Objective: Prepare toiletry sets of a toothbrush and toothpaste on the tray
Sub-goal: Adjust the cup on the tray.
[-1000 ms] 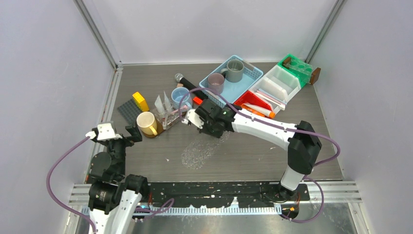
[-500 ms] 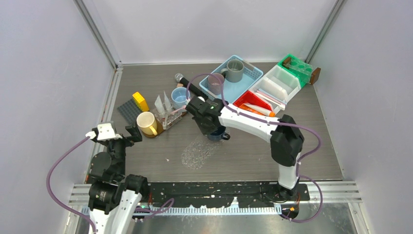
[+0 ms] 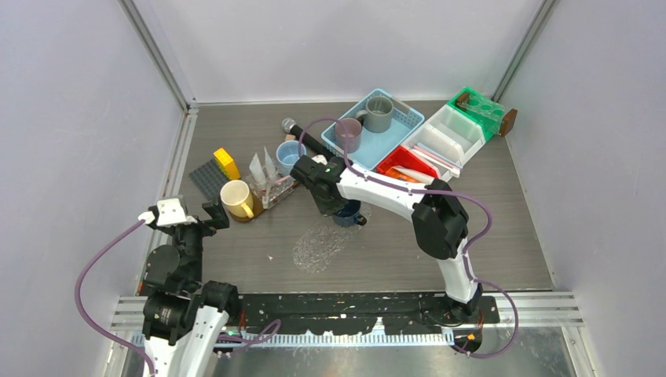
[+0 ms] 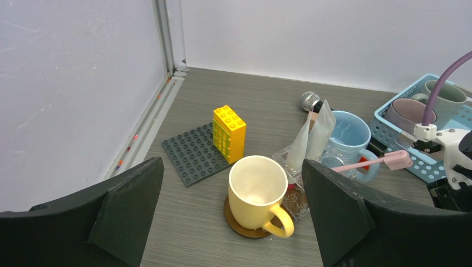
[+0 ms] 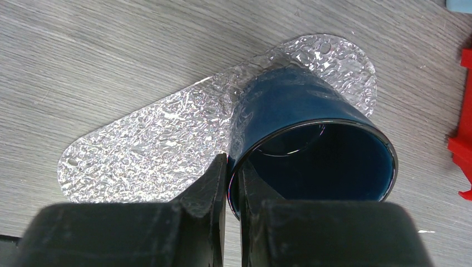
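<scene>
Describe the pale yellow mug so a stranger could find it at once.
Start at the table's left side, at the grey studded baseplate. Beside it stands the pale yellow mug on a brown coaster. The yellow brick nearby is boxy, and the nearest other mug is light blue.

The right gripper [image 5: 229, 169] pinches the rim of a dark blue cup [image 5: 284, 97], one finger outside the wall and one inside. The cup tilts with its mouth toward the camera. Behind it, a clear dimpled tray [image 5: 150, 142] lies on the grey wood-grain table [image 5: 83, 50]. A red edge [image 5: 465, 147] shows at right.
</scene>
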